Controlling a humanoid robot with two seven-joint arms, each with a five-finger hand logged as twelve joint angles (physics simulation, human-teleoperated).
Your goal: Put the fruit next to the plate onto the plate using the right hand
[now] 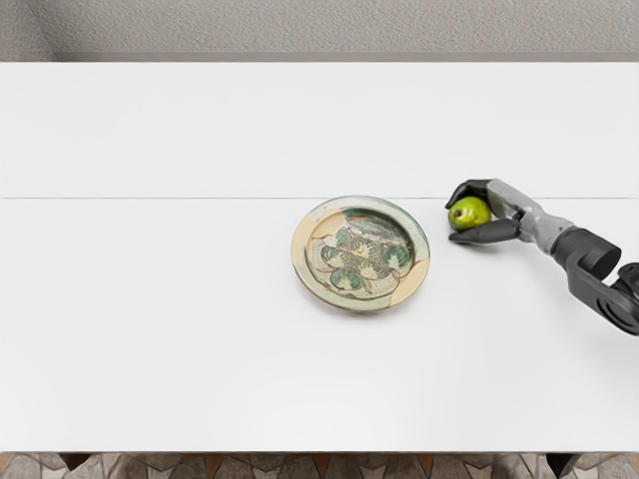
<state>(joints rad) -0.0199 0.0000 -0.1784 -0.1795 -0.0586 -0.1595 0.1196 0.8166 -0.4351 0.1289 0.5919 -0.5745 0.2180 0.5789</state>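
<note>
The white table (150, 299) carries the patterned plate (298, 249) near centre; at its 3 o'clock, just beside the rim, the right hand (502, 208) is clasped around the green fruit (468, 213), apparently gripped for carrying toward 9 o'clock

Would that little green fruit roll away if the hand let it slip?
Probably: the green fruit looks rounded, so it could roll on the flat table. Its skin looks glossy, perhaps slippery. The right hand curls around it, which should steady it.
</note>
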